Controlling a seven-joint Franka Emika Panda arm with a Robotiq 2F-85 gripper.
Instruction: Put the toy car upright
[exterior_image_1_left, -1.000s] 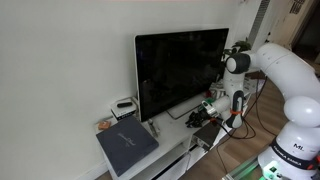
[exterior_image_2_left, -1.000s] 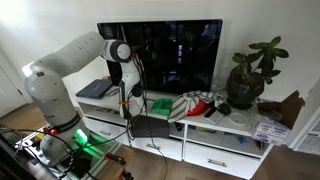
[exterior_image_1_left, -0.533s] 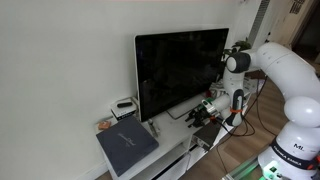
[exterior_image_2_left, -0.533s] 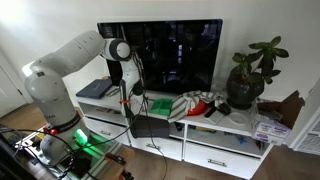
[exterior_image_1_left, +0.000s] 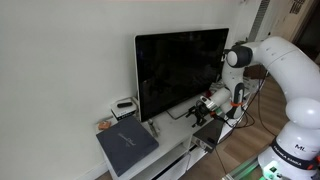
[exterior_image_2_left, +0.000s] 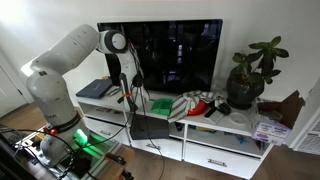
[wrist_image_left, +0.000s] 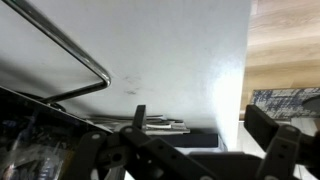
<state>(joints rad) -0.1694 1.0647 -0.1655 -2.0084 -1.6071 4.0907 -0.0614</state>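
Although the gripper hovers near the toy car (pose unclear), its jaws stand spread wide, holding nothing; righting is not yet done.

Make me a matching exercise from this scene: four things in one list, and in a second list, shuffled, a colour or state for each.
Things:
1. TV
2. book
3. toy car
4. potted plant

Descriptions:
A. bright green, low in front of the screen
B. leafy, in a dark pot
C. black, standing upright by the wall
D. dark grey, lying flat

Pairs: 1-C, 2-D, 3-A, 4-B
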